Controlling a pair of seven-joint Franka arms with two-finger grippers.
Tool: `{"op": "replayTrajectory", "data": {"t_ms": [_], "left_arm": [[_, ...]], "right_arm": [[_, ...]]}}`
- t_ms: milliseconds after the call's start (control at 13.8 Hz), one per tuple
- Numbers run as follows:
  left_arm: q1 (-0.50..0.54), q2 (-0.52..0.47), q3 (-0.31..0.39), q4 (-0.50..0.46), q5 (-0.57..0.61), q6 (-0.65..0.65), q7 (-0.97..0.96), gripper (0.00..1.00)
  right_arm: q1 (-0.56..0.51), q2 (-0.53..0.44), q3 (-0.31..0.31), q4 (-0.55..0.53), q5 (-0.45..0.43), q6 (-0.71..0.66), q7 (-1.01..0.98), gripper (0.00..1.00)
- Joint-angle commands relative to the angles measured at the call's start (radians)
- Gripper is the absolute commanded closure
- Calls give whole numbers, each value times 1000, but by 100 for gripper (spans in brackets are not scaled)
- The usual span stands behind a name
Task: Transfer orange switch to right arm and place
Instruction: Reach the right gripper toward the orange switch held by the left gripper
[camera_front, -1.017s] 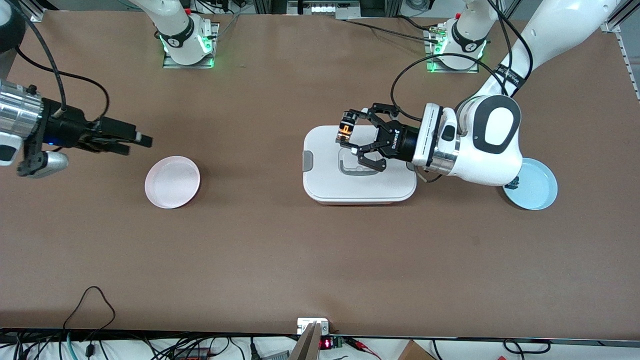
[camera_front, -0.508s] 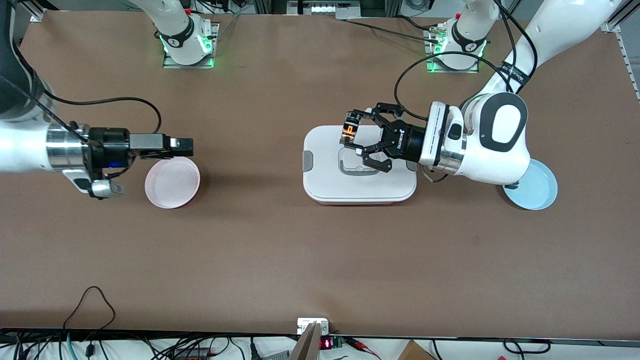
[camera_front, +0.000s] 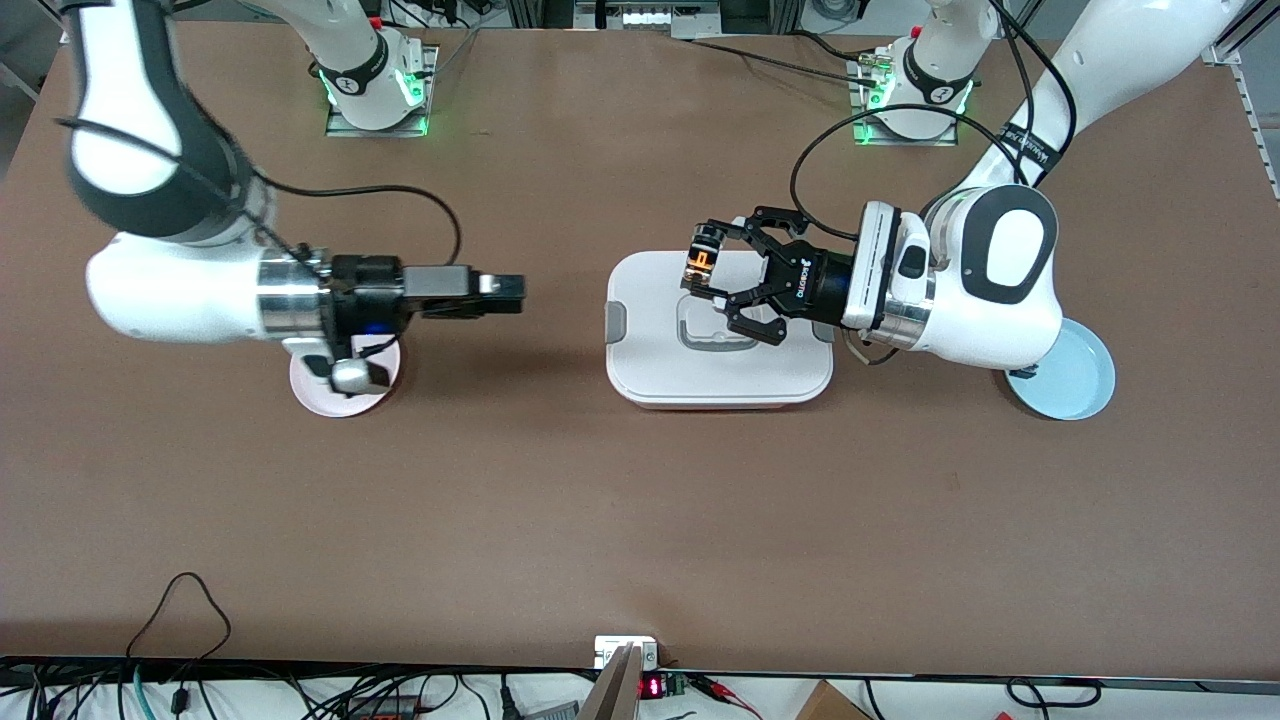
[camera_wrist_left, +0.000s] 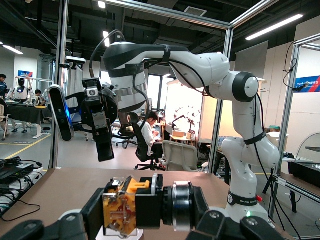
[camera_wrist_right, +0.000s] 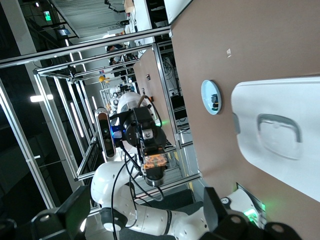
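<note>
The orange switch (camera_front: 697, 263), amber block with a black and silver cap, hangs over the white lidded box (camera_front: 720, 372). My left gripper (camera_front: 712, 272), the black claw, is shut on it. In the left wrist view the orange switch (camera_wrist_left: 125, 209) sits clamped between the dark pads (camera_wrist_left: 95, 215). My right gripper (camera_front: 512, 289), slim and black, hovers level over the table between the pink plate (camera_front: 345, 407) and the box, pointing at the switch. Seen from the right wrist, its fingers (camera_wrist_right: 75, 210) stand wide apart with nothing between them, the orange switch (camera_wrist_right: 154, 162) ahead.
A light blue plate (camera_front: 1080, 385) lies at the left arm's end of the table, partly under that arm, with a small dark item (camera_front: 1027, 371) on it. The right wrist hangs over the pink plate. Cables run along the table's near edge.
The right arm has swept in from its end of the table, over the pink plate, toward the white box. The left gripper with the switch has barely shifted.
</note>
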Motion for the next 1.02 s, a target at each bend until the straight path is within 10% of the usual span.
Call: {"op": "replayTrajectory", "data": {"t_ms": [0, 290, 944], "left_arm": [[16, -29, -11, -31, -46, 2, 33, 100], [18, -30, -11, -31, -46, 0, 34, 100], [29, -30, -13, -29, -45, 0, 36, 100]], "right_arm": [[70, 6, -11, -20, 73, 80, -23, 0], [138, 42, -11, -23, 251, 103, -30, 0], [263, 56, -11, -25, 328, 298, -83, 0]]}}
